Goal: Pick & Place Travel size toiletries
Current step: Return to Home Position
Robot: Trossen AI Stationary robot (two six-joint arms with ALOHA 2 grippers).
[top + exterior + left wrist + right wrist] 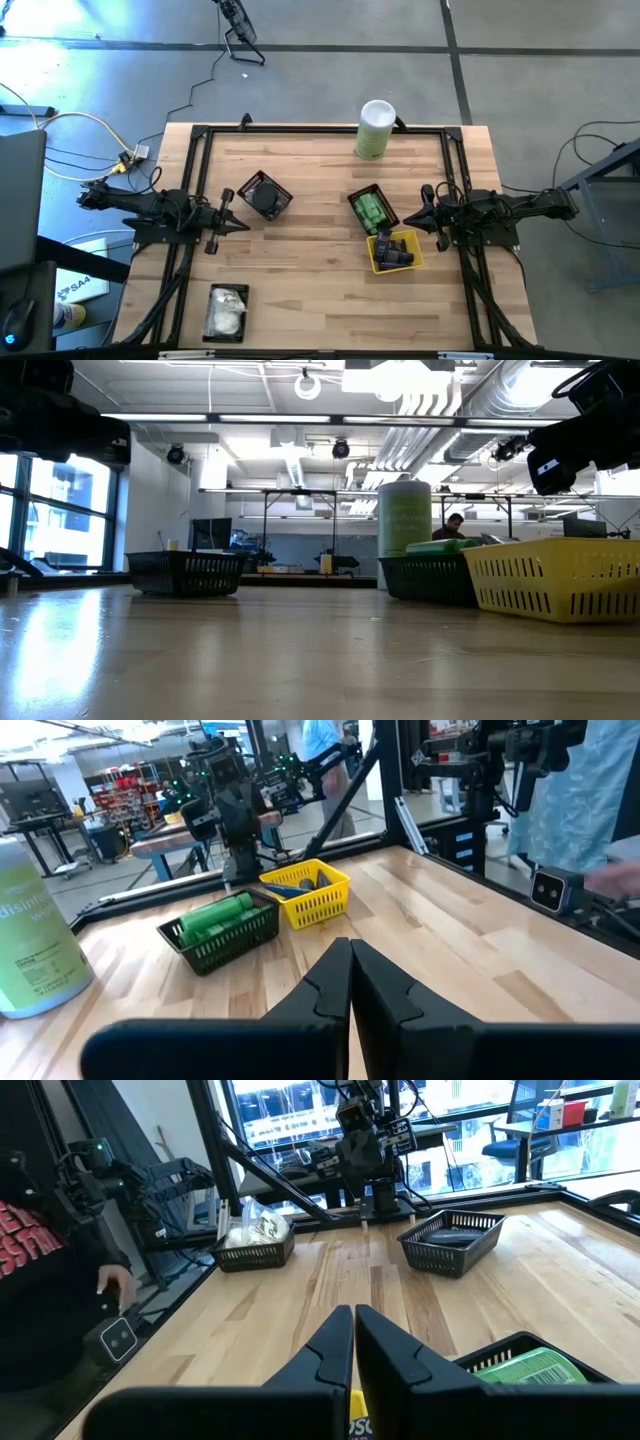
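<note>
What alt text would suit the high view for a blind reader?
Two robot arms wait at opposite sides of a wooden table, left gripper and right gripper shut and empty. On it, separate baskets hold green bottles, navy tubes, white packets and dark items; a tall canister stands at the far edge.

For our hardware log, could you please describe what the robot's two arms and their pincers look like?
The left arm and right arm are both black, with chunky jointed segments. The left pincer and right pincer look alike: two matte black fingers, angular, tapering to wedge-shaped tips.
</note>
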